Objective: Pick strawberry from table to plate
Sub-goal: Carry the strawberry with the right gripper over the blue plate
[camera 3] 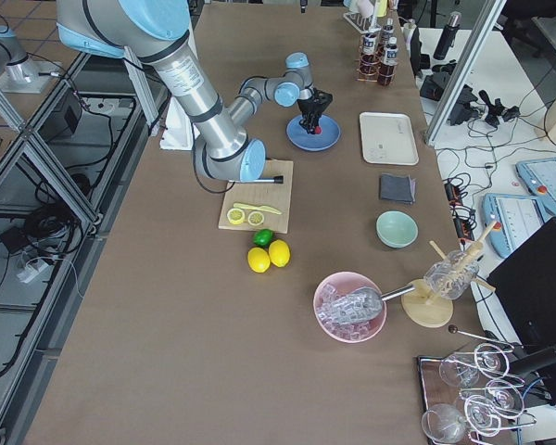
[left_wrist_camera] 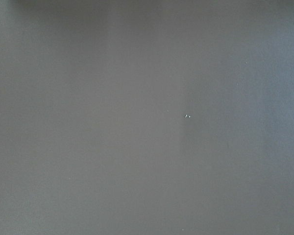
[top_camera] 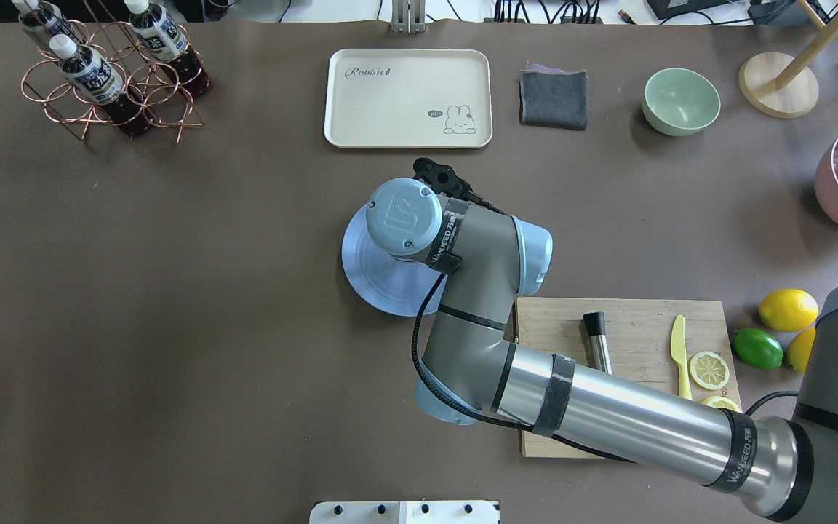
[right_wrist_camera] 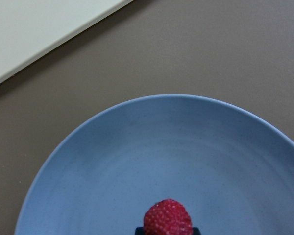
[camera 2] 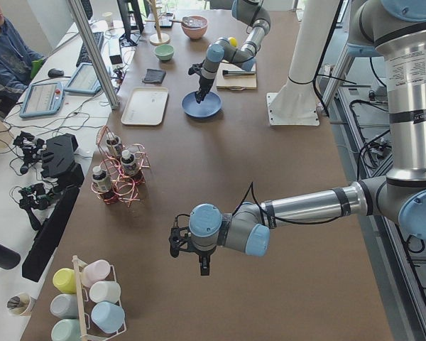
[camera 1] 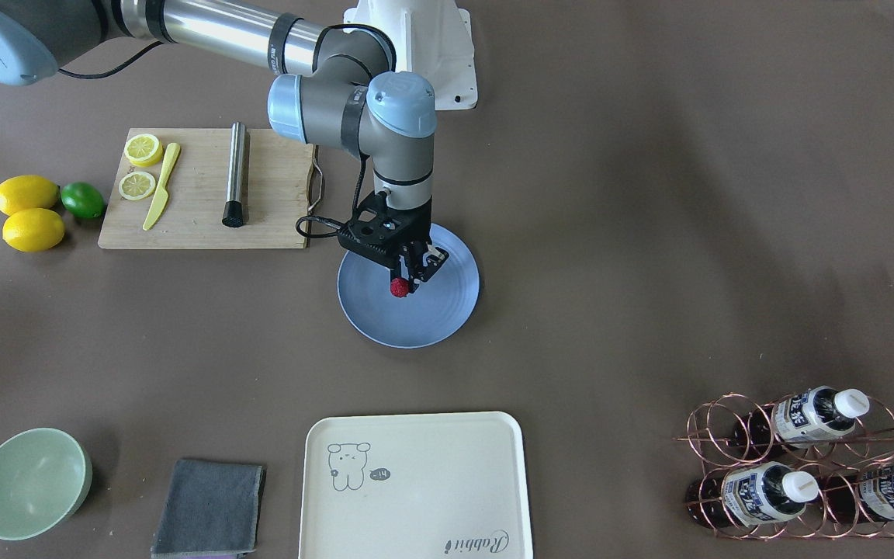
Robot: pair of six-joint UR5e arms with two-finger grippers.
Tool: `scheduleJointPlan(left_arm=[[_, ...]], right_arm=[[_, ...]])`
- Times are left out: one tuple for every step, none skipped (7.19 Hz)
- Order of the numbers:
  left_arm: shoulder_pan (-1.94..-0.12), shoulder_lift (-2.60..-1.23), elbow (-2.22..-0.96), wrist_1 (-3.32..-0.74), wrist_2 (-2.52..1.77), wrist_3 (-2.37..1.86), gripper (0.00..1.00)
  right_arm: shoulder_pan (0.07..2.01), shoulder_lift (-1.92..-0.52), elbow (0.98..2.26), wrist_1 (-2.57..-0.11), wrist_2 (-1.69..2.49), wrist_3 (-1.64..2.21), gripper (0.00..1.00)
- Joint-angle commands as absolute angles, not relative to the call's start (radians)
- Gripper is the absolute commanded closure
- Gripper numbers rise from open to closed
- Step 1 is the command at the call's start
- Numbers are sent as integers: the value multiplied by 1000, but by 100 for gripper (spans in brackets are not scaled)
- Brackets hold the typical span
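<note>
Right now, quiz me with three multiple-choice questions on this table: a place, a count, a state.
1. Where is the small dark-red bumpy strawberry? A. over the round light-blue plate B. on the wooden cutting board C. in the pale green bowl
2. How many whole yellow lemons lie beside the green lime? A. one B. two C. four
3. The fingers of the right gripper are: A. open, empty B. shut on the strawberry C. out of view
Answers: A, the wrist view shows plate beneath it. B, two lemons show. B, the fingers pinch the strawberry.
</note>
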State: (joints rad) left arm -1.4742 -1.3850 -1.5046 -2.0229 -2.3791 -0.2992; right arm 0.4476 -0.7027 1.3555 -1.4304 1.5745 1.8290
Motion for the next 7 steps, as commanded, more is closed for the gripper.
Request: scheduleJointPlan(left_arm=[[-1477,-1382,-1506,-2019,-2379,-299,2],[-1477,-1382,-1506,-2019,-2379,-299,2],[-1477,-1382,-1506,-2019,-2381,-299,2],[-1477,-1382,-1506,-2019,-2379,-299,2],[-1477,-1382,-1506,-2019,-2379,-299,2],[-1477,-1382,-1505,-2019,-2379,-301,2],[-1477,-1382,-1506,-2019,-2379,-299,2]], right_arm=[[413,-701,1339,-1417,1543,1833,100],[399,-703,1339,-1417,1543,1833,100],[400,-703,1339,-1417,1543,1830,91],[402,-704,1341,-1417,1540,1821,36],[408,-703,1348,-1417,1542,1818,0],[429,-701,1371,-1427,1552,1783,0],[451,-703,1385,-1430,1581,1773,0]])
